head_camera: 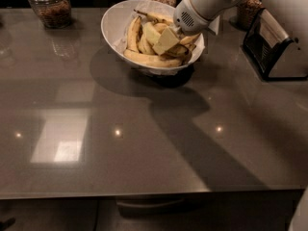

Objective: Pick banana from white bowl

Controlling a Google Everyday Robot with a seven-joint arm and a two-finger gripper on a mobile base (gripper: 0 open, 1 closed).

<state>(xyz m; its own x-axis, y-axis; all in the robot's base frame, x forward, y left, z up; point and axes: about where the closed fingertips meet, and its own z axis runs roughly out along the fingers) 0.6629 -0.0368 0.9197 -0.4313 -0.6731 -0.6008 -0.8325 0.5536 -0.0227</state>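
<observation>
- Where the heap of fruit is thickest, the banana [149, 32] lies near the middle of the white bowl [114, 24].
- Part of it is hidden under the gripper [164, 40], so I cannot tell which way the tip points.
- Reaching in from the right, the gripper sits low in the bowl, on the fruit; it is closed, but whether it is holding anything cannot be told.
- One long banana [150, 59] lies crosswise along the bowl's front.
- The bowl stands at the back of the grey table [144, 148], with a glass jar [48, 6] to the left and a dark rack [274, 44] to the right.
</observation>
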